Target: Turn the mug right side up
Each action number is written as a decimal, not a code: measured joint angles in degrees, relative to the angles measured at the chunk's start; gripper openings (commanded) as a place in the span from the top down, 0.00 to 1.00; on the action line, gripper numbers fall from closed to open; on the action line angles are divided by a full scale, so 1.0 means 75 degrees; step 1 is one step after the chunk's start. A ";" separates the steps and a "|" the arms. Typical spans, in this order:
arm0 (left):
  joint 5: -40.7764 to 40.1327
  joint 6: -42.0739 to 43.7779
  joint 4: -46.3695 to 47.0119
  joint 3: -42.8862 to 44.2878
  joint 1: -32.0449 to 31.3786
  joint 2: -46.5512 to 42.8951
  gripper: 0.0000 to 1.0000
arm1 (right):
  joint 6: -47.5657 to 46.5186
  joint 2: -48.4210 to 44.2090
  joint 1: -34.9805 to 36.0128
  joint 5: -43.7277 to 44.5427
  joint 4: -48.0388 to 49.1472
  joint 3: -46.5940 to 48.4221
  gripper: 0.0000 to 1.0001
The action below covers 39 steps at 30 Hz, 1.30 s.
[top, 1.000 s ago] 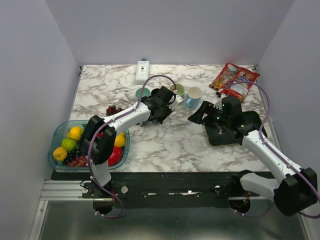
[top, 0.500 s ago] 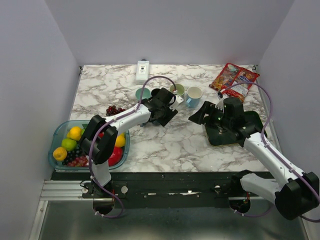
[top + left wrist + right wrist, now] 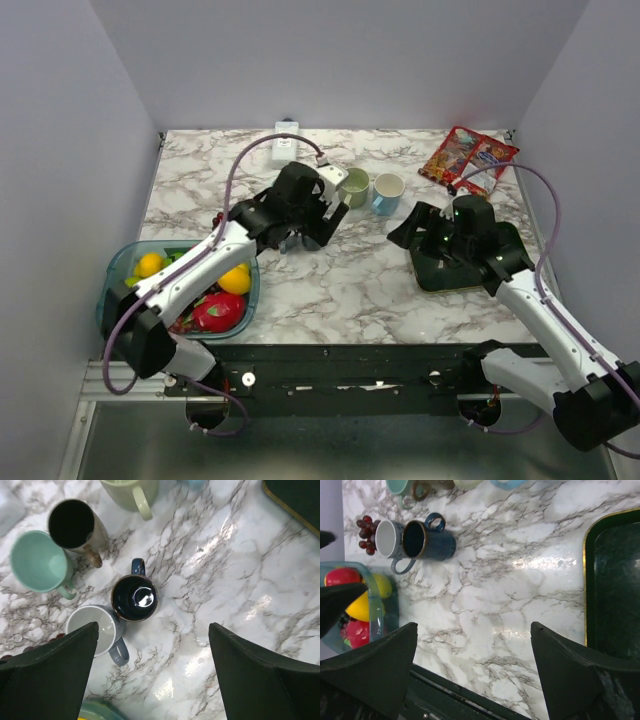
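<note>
Left gripper (image 3: 152, 630) spread wide, empty, touching nothing, hanging above dark blue mug (image 3: 135, 597). My right gripper (image 3: 473, 627) likewise wide open, empty, over marble table (image 3: 520, 605). Dark blue mug stands upright on table, mouth up, long axis vertical, handle toward pale green mug (image 3: 131, 490). Grey mug (image 3: 95, 630) just beside it.

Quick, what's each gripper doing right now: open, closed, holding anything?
Left gripper: open, holding nothing; the dark blue glazed mug stands free below it.
Right gripper: open, holding nothing.
</note>
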 measured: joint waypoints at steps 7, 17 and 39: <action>-0.0906 -0.0807 -0.0044 -0.0580 -0.0003 -0.2553 0.01 | -0.0201 -0.0775 0.0000 0.1501 -0.0953 0.0883 0.00; -0.2739 -0.1189 -0.0119 -0.1230 -0.0003 -0.5193 0.01 | -0.0382 -0.1550 0.0000 0.2859 -0.1571 0.1830 0.00; -0.3949 -0.0889 0.0245 -0.1224 -0.0003 -0.5998 0.01 | -0.0434 -0.1542 0.0000 0.3063 -0.1743 0.1915 0.00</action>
